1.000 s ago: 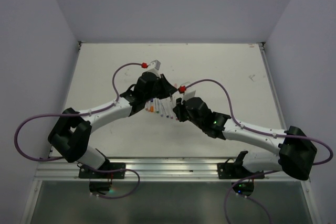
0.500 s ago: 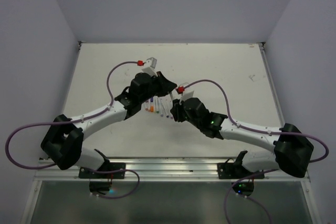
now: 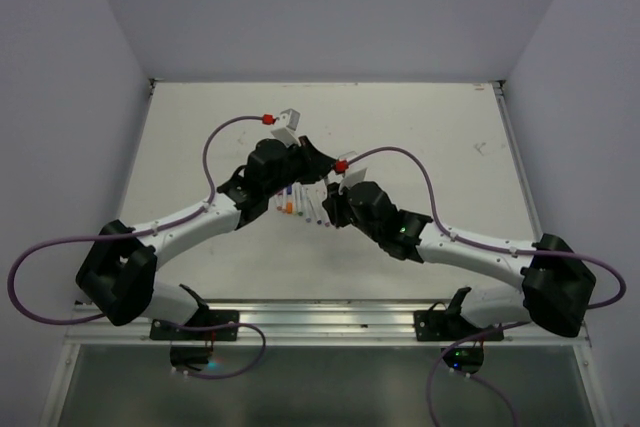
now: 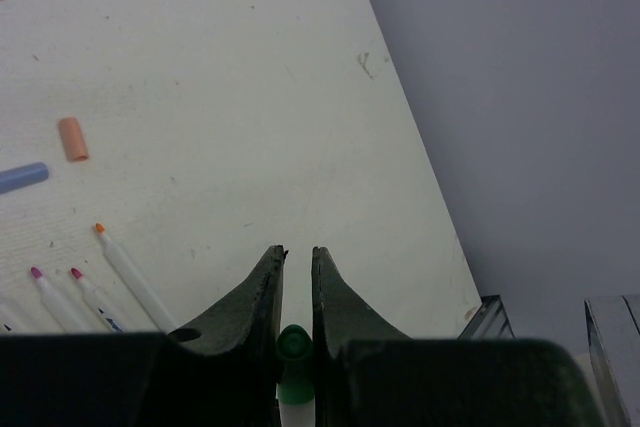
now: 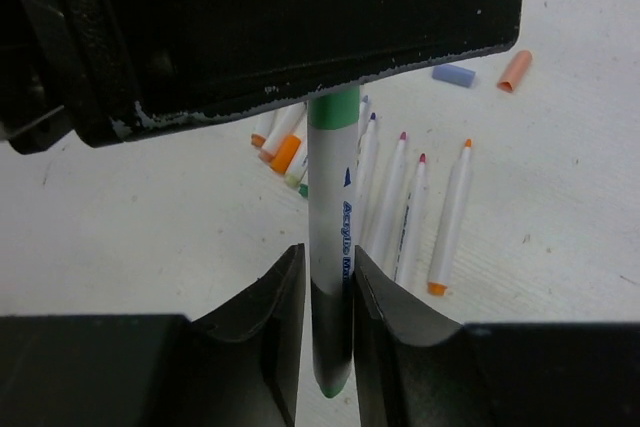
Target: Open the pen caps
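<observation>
Closest in the right wrist view, the right gripper [image 5: 328, 255] has its jaws around a white acrylic marker barrel [image 5: 333, 217], closing but not yet gripping it a little above its green end. Just beyond, the barrel runs into its green cap [image 5: 333, 107], which disappears into the dark body of the left gripper [image 4: 298, 250]. The left wrist view shows those jaws drawn almost together and clamped on the cap. The pen is therefore held off the bench [image 4: 250, 67] by the left arm, roughly mid-bench in the overhead view, with cap and barrel not yet parted. The step in hand looks like getting ready for the pull itself. To do it well, both grips should be firm and the arms should draw apart straight along the pen's axis, perhaps with a slight twist. Any sideways pull could bend the pen or let the barrel slip through the right jaws. Beyond the held pen, several uncapped markers [image 5: 410, 197] lie side by side on the bench, coloured tips pointing away, with a small heap of capped pens [image 5: 283, 152] to their left. Farthest off lie two loose caps near each other, a blue cap [image 5: 453, 74] and an orange cap [image 5: 514, 70].
</observation>
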{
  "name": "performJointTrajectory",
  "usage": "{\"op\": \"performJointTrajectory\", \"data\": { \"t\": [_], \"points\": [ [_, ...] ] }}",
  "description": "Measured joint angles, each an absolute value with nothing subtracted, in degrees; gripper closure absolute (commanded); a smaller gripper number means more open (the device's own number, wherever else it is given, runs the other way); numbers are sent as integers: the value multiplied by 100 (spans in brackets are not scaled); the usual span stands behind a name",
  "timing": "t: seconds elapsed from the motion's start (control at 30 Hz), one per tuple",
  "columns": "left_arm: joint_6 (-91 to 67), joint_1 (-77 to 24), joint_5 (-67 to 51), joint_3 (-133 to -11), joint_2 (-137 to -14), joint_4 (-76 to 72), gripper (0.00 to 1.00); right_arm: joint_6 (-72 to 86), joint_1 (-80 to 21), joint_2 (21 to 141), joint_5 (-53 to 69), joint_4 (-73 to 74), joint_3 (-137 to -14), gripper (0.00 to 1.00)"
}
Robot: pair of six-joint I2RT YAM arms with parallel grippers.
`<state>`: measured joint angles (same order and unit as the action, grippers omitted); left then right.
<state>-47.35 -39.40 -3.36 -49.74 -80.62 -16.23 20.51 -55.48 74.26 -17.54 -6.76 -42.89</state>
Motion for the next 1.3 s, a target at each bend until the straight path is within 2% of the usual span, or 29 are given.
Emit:
{"op": "performJointTrajectory", "data": {
  "t": [0.1, 0.2, 0.47, 0.87, 1.17, 1.3],
  "points": [
    [-4718, -3940, -353, -4974, -8058, -1621, 100, 2003, -5548, 7487, -1796, -718, -4324, 91],
    [-4687, -3940, -344, -4974, -8055, -1619, 100, 1975, -5546, 7526, -1826, -751, -4327, 100],
    [-4558, -3940, -163, -5087, -7979, -1498, 100, 1914, -5546, 7535, -1841, -928, -4327, 100],
    [-4021, -4005, 213, -6228, -7968, -628, 100, 1791, -5448, 7277, -1962, -2062, -4145, 100],
    [-3942, -3752, -14, -7050, -7959, 139, 100, 1796, -5428, 7041, -1846, -2967, -3927, 100],
    [-3771, -3061, 784, -8005, -7929, -600, 100, 1806, -5531, 7078, -1667, -2102, -3452, 100]
  ]
}}
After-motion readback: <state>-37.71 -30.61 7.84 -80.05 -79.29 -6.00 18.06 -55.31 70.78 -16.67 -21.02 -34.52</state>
